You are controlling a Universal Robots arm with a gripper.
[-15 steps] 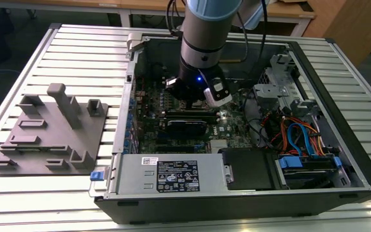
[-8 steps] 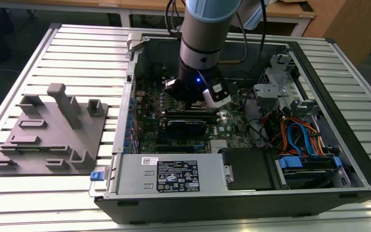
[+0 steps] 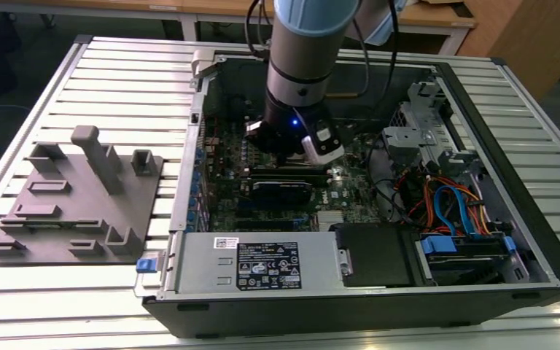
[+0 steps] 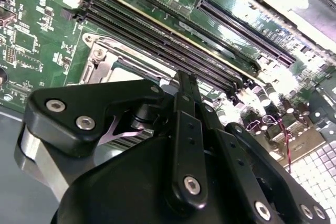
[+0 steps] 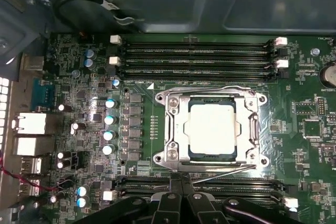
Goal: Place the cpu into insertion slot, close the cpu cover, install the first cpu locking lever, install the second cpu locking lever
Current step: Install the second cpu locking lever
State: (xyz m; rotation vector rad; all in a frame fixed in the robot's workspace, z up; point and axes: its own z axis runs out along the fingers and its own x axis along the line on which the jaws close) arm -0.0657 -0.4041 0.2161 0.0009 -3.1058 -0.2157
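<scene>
Cpu (image 5: pixel 211 128) seated flat in motherboard socket, cpu cover (image 5: pixel 178 129) closed down around it, thin locking lever (image 5: pixel 223 172) lying along socket edge, gripper (image 5: pixel 181 184) fingers pressed together, empty, just beside that lever.

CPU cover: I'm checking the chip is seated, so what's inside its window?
The cpu shows through the cpu cover window, pale face up. Its underside and the socket contacts are hidden.
</scene>
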